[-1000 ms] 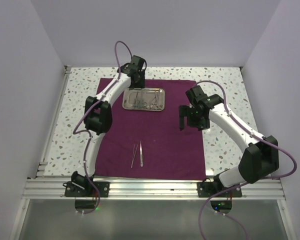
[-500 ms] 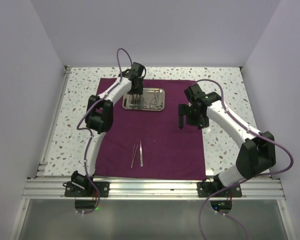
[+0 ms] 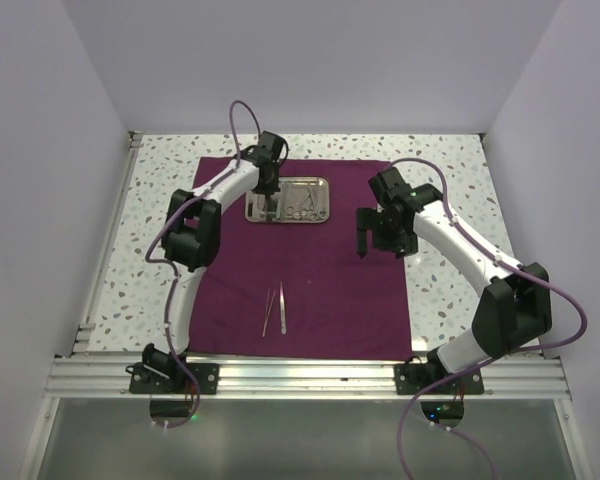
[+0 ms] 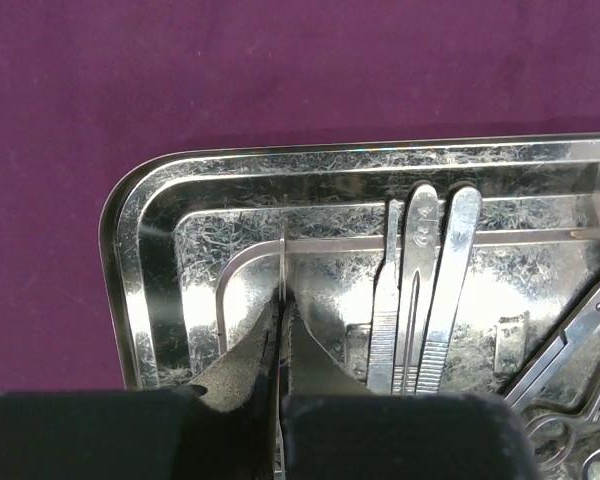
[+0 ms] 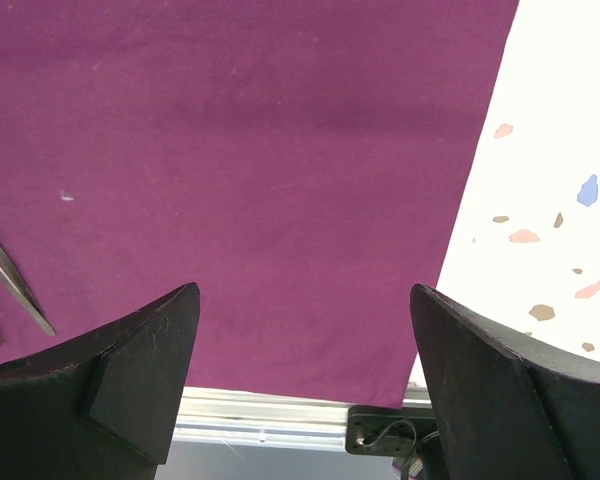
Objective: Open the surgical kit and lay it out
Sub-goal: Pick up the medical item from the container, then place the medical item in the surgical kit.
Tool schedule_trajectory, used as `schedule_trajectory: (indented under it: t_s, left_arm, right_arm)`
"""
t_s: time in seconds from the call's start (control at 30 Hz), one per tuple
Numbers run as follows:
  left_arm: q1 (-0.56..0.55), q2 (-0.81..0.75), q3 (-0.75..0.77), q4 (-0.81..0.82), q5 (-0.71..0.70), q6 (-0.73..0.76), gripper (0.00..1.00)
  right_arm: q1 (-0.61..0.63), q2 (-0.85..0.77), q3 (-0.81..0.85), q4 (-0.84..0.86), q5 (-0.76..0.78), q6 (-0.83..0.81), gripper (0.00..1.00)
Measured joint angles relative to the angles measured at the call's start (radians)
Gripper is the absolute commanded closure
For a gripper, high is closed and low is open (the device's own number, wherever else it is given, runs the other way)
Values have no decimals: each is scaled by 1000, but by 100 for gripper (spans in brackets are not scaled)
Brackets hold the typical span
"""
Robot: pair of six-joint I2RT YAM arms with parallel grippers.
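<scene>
Here, a dark purple cloth is spread flat on the speckled worktop. A shiny steel tray is set on the far part of the cloth, near its middle.

The left gripper is pointed down into the left end of the tray. From the left wrist camera, the left gripper is seen clenched on a thin metal tool. The tool is seen edge-on, so what kind it is cannot be told. The tray's rounded corner is seen just past the fingertips. A few flat tools are laid side by side in the tray, to the right of the held one, and close to it but apart. A ring-handled tool is laid further right, partly cut off by the edge of the view.

The right gripper is held above the right part of the cloth — well apart from the tray. In the right wrist view the right gripper is spread wide, with nothing between its fingers, and cloth is seen under it.

Two tweezers are laid close together on the near part of the cloth — their tips are just caught at the left edge of the right wrist view. A metal rail is seen along the near edge of the worktop.
</scene>
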Motion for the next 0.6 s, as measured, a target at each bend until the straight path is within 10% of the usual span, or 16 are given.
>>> schedule_trajectory:
  t_s: [0.3,0.6]
  left_arm:
    - [-1,-129,-85,-128,44,-7,100]
    - [-97,-723,-540,-131,74,-137,100]
  right_arm:
    - [0,24,33,22,-56,-7,11]
    - [0,43,78,64,-105,-14,11]
